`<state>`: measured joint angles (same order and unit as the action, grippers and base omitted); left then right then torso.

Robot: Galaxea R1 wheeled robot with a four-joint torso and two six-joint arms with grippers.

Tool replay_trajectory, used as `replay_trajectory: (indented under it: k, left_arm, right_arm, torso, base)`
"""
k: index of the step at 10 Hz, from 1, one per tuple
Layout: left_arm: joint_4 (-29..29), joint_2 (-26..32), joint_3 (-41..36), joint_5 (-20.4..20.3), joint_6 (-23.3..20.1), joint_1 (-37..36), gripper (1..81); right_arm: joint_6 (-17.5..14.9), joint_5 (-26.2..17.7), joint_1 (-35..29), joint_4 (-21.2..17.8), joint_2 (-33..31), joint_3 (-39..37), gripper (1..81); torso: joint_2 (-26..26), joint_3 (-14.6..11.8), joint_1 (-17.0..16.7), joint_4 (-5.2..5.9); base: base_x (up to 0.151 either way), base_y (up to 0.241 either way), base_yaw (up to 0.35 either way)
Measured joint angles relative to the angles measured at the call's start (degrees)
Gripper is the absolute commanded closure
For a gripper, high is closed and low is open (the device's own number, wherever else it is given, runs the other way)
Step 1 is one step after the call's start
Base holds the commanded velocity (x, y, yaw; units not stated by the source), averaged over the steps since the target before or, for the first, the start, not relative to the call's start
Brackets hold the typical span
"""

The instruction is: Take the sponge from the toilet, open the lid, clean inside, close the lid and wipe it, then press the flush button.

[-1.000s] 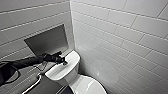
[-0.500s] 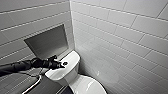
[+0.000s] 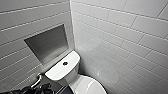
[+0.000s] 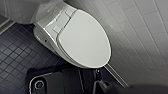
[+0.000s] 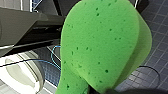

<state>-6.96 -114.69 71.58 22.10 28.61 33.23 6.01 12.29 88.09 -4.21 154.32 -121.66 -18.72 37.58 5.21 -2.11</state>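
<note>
White tiled walls [image 3: 120, 32] meet in a corner. In the head view a grey recessed niche [image 3: 47, 43] is set into the wall at about 9 o'clock. A dark blue small-tiled floor [image 4: 15, 52] surrounds the toilet [image 3: 62, 68], which stands at 6 o'clock with its tank against the wall. The glossy lid [image 4: 85, 40] is down. The sponge [image 5: 102, 45] is clamped at its narrow end by the right gripper [image 5: 105, 90], above the floor. The left gripper [image 4: 101, 83] hovers near the lid's front end; it is closed. A round flush button [image 3: 65, 63] sits mid-tank.
</note>
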Motion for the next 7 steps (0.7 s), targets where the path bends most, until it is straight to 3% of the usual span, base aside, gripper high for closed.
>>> replay_trajectory:
  k: [3, 7]
  left_arm:
    - [-7.53, -0.13, 0.35, -7.14, 0.02, 16.98, 81.1]
    - [-17.02, -13.26, 14.23, -13.75, 0.02, 34.6, 81.1]
  right_arm:
    - [-0.01, -0.06, -0.02, 0.0, 2.35, -3.1, 81.1]
    - [-0.04, -0.06, 0.0, 0.02, 3.86, -5.88, 81.1]
  torso:
    - [0.0, -0.02, -0.02, 0.0]
    - [-0.02, -0.05, -0.06, 0.0]
  base:
    - [0.0, 0.0, 0.0]
    - [0.0, 0.0, 0.0]
